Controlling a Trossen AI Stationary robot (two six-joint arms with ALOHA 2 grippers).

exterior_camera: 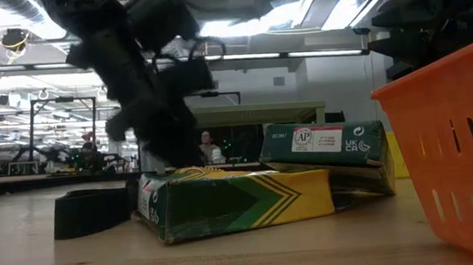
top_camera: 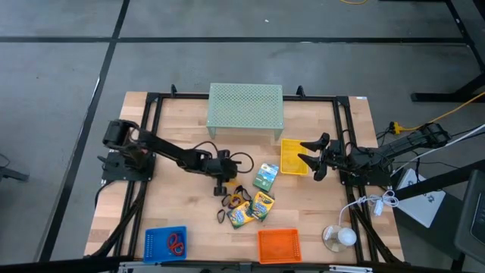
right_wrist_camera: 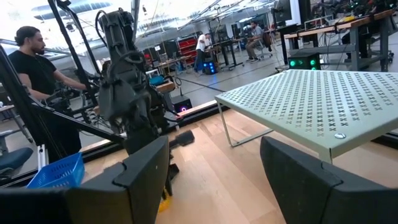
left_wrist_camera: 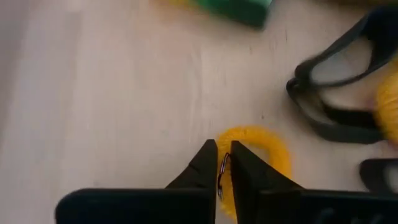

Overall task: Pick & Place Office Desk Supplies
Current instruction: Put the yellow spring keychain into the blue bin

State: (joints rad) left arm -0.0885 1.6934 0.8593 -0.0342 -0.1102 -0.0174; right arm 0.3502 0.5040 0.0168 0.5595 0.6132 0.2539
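Left wrist view, left claw apparently pinching yellow ring's near edge

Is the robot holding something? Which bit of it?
The left claw is pinched shut on the rim of a yellow ring on the table. The right claw is open and holds nothing.

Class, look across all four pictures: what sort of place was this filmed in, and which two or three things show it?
Most likely a robotics lab or workshop. Two robot arms are mounted on a wooden table. Behind it the room holds long workbenches under ceiling strip lights, and a person stands beside a metal frame.
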